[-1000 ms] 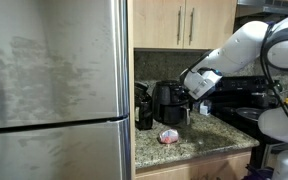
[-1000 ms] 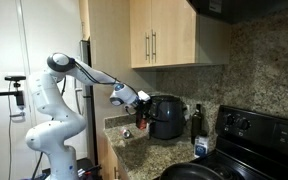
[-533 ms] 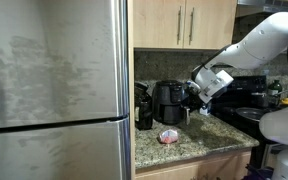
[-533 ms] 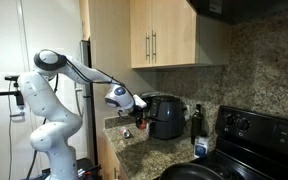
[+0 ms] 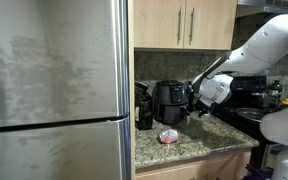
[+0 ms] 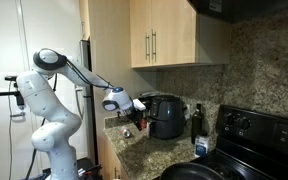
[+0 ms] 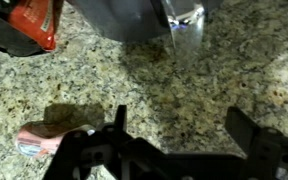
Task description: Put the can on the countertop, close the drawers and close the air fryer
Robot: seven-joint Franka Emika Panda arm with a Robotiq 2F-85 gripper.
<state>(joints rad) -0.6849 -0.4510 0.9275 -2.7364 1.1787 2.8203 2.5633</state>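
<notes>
Now can on countertop, well below pincer, off to one side.

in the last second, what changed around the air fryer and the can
The gripper dropped lower and drew slightly back from the air fryer, jaws open throughout and holding nothing. Nothing was taken hold of or let go. The can stayed where it was on the countertop, and the drawers above stayed shut.
</notes>
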